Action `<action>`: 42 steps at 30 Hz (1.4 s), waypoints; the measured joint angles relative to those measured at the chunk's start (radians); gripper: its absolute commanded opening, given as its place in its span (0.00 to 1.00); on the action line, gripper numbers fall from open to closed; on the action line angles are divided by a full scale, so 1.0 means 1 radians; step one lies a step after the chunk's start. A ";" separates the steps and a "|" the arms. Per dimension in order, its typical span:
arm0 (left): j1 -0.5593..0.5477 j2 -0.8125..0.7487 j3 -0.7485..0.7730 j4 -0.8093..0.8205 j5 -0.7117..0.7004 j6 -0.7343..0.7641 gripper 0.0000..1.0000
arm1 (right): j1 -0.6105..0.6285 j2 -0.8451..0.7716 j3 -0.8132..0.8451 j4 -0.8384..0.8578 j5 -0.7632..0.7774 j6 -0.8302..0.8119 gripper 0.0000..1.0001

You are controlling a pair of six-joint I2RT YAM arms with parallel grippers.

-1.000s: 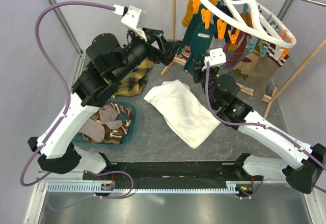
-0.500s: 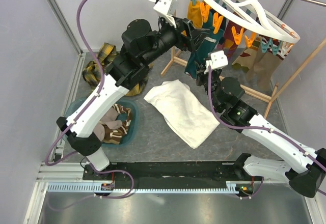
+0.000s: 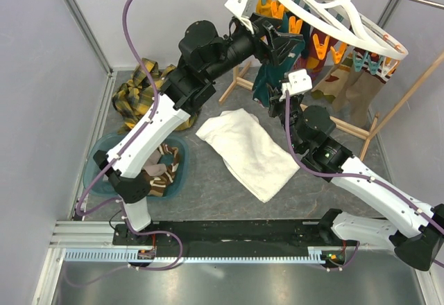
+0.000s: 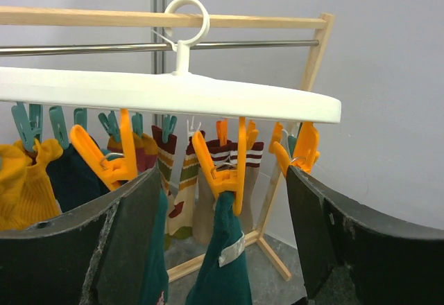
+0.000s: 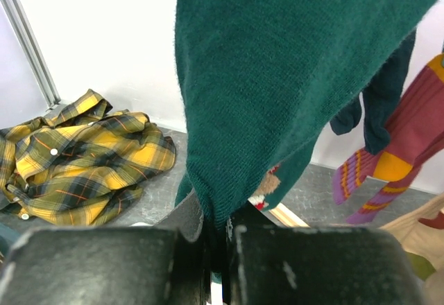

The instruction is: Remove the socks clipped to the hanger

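The white hanger [image 3: 326, 15] is hung at 1 o'clock in the top view, with socks [image 4: 182, 180] clipped beneath it. The left fingers [image 4: 132, 236] are held spread, one to each side of an orange clip [image 4: 223, 173] from which a dark teal sock [image 4: 222, 263] is suspended; nothing is gripped by them. The right fingers [image 5: 104, 263] are clenched on the lower edge of a green sock [image 5: 263, 76] hanging at their 12 o'clock. It is the same sock. A plaid shirt [image 5: 83, 159] is seen at 9 o'clock on the table [image 5: 149, 204].

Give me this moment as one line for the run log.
left tool: open, framing orange clip | right tool: shut on teal sock | teal sock: clipped to hanger
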 measured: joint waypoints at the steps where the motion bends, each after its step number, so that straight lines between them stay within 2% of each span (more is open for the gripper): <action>1: 0.000 0.008 0.005 0.004 0.001 0.002 0.78 | 0.000 0.000 0.000 0.000 -0.002 0.000 0.00; 6: 0.000 0.056 0.047 0.011 -0.002 0.008 0.71 | 0.000 0.000 0.000 -0.006 -0.011 0.000 0.00; 7: 0.000 0.064 0.053 0.011 -0.002 0.008 0.60 | 0.000 0.000 0.000 -0.008 -0.014 0.000 0.00; 9: 0.000 0.080 0.068 0.013 -0.003 0.010 0.45 | 0.000 0.000 0.000 -0.009 -0.018 0.001 0.00; 10: 0.000 0.087 0.072 0.016 -0.004 0.012 0.28 | 0.000 0.000 0.000 -0.010 -0.019 0.001 0.00; 12: 0.001 0.098 0.082 0.022 -0.004 0.010 0.15 | 0.000 0.000 0.000 -0.010 -0.020 0.000 0.00; 13: 0.002 0.102 0.083 0.029 -0.002 0.011 0.02 | 0.000 0.000 0.000 -0.010 -0.020 0.000 0.00; 14: 0.002 0.103 0.084 0.031 -0.002 0.007 0.02 | 0.000 0.000 0.000 -0.011 -0.020 0.000 0.00; 23: 0.006 0.104 0.086 0.032 0.002 -0.001 0.02 | 0.000 -0.001 -0.009 -0.018 -0.020 0.001 0.00; 24: 0.006 0.104 0.086 0.032 0.005 -0.003 0.07 | 0.000 -0.003 -0.016 -0.023 -0.019 0.002 0.00; 25: 0.007 0.104 0.086 0.032 0.008 -0.004 0.32 | 0.000 -0.005 -0.022 -0.028 -0.019 0.003 0.00; 26: 0.008 0.104 0.086 0.032 0.011 -0.006 0.44 | 0.000 -0.008 -0.030 -0.033 -0.018 0.005 0.00; 27: 0.009 0.104 0.086 0.033 0.016 -0.010 0.48 | 0.000 -0.011 -0.037 -0.042 -0.018 0.005 0.00; 28: 0.009 0.104 0.086 0.033 0.016 -0.013 0.47 | 0.000 -0.013 -0.042 -0.049 -0.018 0.006 0.00; 31: 0.010 0.104 0.086 0.034 0.019 -0.027 0.37 | 0.000 -0.016 -0.045 -0.060 -0.017 0.010 0.00; 32: 0.010 0.104 0.086 0.035 0.023 -0.031 0.38 | 0.000 -0.017 -0.045 -0.059 -0.018 0.014 0.00; 33: 0.010 0.104 0.086 0.038 0.026 -0.034 0.49 | 0.000 -0.018 -0.045 -0.060 -0.019 0.017 0.00; 35: 0.010 0.104 0.085 0.042 0.034 -0.037 0.58 | 0.000 -0.018 -0.045 -0.061 -0.022 0.024 0.00; 38: 0.009 0.095 0.063 0.056 0.042 -0.043 0.63 | 0.000 -0.018 -0.045 -0.070 -0.030 0.041 0.00; 42: 0.010 0.042 -0.062 0.076 0.038 -0.043 0.69 | 0.000 -0.023 -0.056 -0.077 -0.047 0.064 0.00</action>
